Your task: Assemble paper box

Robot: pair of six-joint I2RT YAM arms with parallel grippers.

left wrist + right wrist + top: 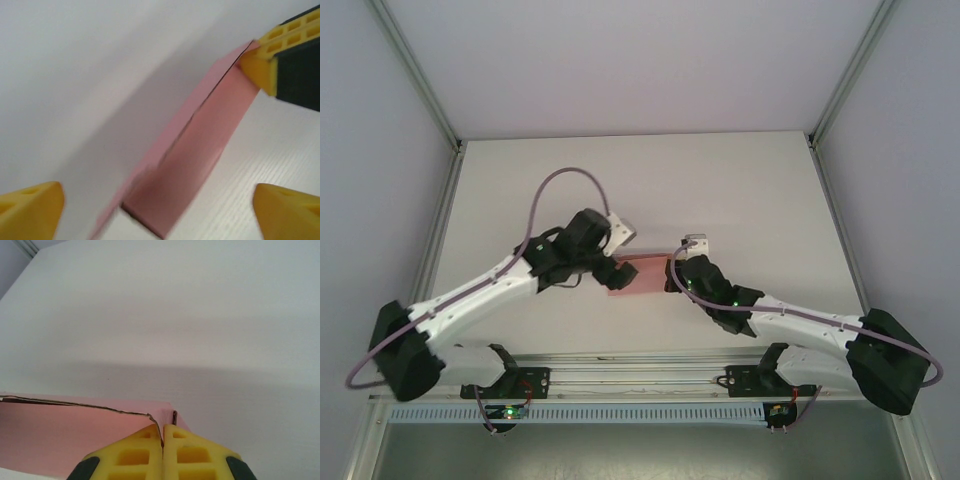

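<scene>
Pink card box (pixel 638 275), flattened, is held at the middle of the white table (pixel 740 190), between the two grippers and well apart from the table's edges. From the left wrist it is seen as a long, narrow two-layer piece running diagonally, with a thin dark slit along one fold where the layers part slightly. Whether its underside lies flat on the table cannot be told. The right end of the box is gripped by the right gripper (pixel 678 265). In the right wrist view the yellow fingers (pixel 132 455) are pressed together with no gap, and a corner of the card is pinched between them, a dark-edged rim running off to the left. The same clamped tip is seen at the far corner of the box from the left wrist. The left gripper (pixel 612 272) is held at the box's left end with its jaws spread wide. Its two yellow fingertips (pixel 30 212) are seen at the lower corners of the left wrist view, one on each side of the near end of the box and touching neither face. Both arms are angled inward from their bases at the near table edge.
</scene>
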